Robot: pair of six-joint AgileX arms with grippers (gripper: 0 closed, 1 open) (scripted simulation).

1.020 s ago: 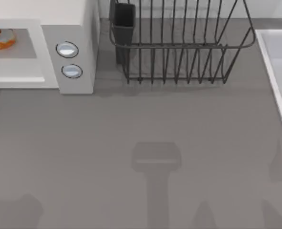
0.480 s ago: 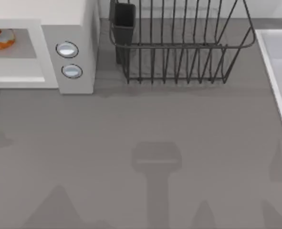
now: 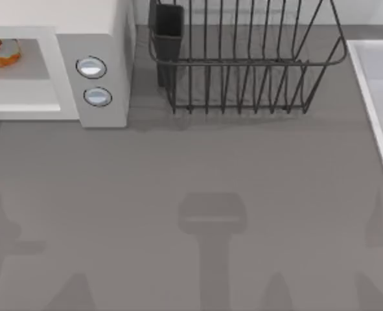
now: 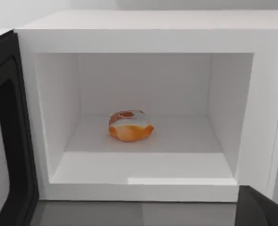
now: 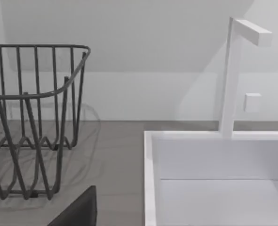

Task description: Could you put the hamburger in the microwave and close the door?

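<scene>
Table: flat grey matte tabletop [image 3: 197, 168], carrying soft dark shadows over its lower half in the top view.
Microwave: white boxy microwave [image 3: 81, 19] at about 10 o'clock in the top view, with a grey control panel bearing two round silver-blue knobs [image 3: 91, 67]; the left wrist view looks straight into its open white cavity [image 4: 143, 84].
Dish rack: black wire dish rack [image 3: 243, 58] at 12 o'clock, just beside the microwave's right side, with a dark rectangular cup [image 3: 168, 26] at its left corner; the right wrist view shows one end of it [image 5: 35, 117].
Sink: white rectangular basin [image 3: 379, 97] at 3 o'clock along the right edge; its rim [image 5: 150, 179] and a white angular tap [image 5: 233, 75] show in the right wrist view.
Door: black-framed microwave door with a speckled grey window [image 4: 7, 141], swung wide open beside the cavity.
Hamburger: small round orange-and-tan hamburger with white bits [image 4: 129, 126], resting on the cavity floor near its middle, apart from all walls [image 3: 0, 52].
Left gripper: cannot tell whether spread or pressed together.
Right gripper: cannot tell either.
</scene>
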